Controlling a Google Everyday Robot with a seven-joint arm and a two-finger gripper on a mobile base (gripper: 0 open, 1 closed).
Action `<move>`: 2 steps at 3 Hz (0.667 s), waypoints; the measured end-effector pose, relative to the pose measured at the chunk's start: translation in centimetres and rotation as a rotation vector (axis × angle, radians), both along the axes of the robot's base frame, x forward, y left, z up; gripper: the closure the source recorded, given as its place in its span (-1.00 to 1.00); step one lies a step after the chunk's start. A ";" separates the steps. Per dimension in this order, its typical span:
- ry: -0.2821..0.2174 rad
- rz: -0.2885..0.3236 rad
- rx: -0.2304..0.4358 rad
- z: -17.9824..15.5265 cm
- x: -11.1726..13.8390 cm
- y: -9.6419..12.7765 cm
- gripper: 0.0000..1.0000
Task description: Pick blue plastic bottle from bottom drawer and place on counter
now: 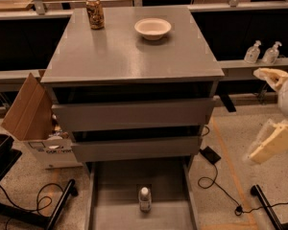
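The blue plastic bottle (144,199), clear with a white cap, stands upright on the floor of the open bottom drawer (113,200) at the lower middle of the camera view. The counter (129,51) is the grey slab on top of the cabinet. My gripper (277,110) hangs in the air at the right edge, beside the cabinet a little above the height of the counter. It is well right of and above the bottle. Its cream fingers (273,145) are spread apart and hold nothing.
A brown can (94,12) and a pale bowl (152,28) sit at the back of the counter. Two pump bottles (253,51) stand on the right ledge. A cardboard box (29,114) leans at the cabinet's left. Cables and a black plug (210,155) lie on the floor at right.
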State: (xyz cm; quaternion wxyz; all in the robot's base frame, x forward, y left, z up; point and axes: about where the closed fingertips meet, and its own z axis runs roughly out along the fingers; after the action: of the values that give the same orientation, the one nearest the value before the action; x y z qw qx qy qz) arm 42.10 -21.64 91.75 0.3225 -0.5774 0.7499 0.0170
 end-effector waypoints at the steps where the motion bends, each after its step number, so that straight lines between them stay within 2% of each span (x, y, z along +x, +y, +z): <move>1: -0.006 0.015 0.103 -4.3 -1.0 0.5 -1.00; 2: 0.017 -0.006 0.237 -10.8 -2.7 0.9 -1.00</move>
State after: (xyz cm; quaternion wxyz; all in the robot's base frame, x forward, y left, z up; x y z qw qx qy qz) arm 39.43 -20.75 80.98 0.3821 -0.5326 0.7472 0.1094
